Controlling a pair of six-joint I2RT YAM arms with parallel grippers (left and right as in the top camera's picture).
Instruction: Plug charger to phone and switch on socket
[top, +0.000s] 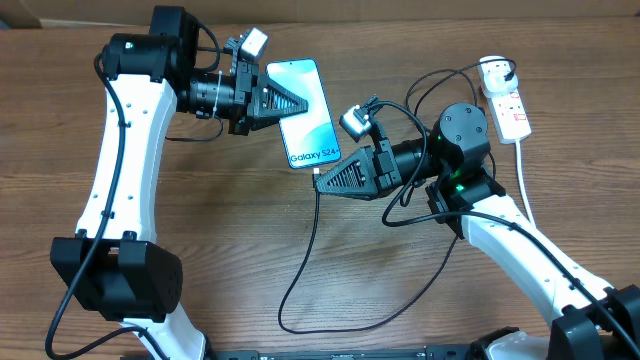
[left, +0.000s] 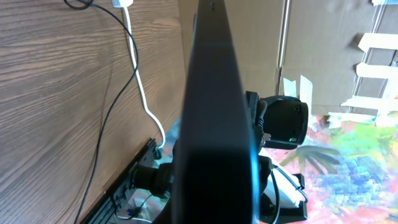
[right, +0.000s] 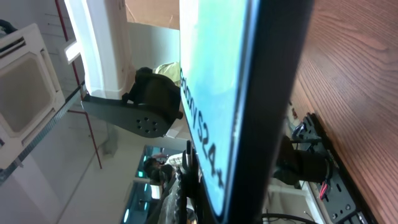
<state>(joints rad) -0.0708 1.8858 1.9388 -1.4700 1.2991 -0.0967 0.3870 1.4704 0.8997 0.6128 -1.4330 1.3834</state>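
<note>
Left tool (top: 298, 103): pressed together on the long edge of the slim dark-edged phone with a light blue screen (top: 311, 122), which shows edge-on in the left wrist view (left: 211, 112).
Right tool (top: 322, 182): pressed together at the phone's lower end – whether it pinches anything, I cannot tell.
Thin black charger cable (top: 317, 212): runs from the phone's lower end and loops over the brown wooden desk (top: 220, 250).
White oblong extension strip with red markings (top: 511, 108): at the desk's far right, well apart from the phone.
</note>
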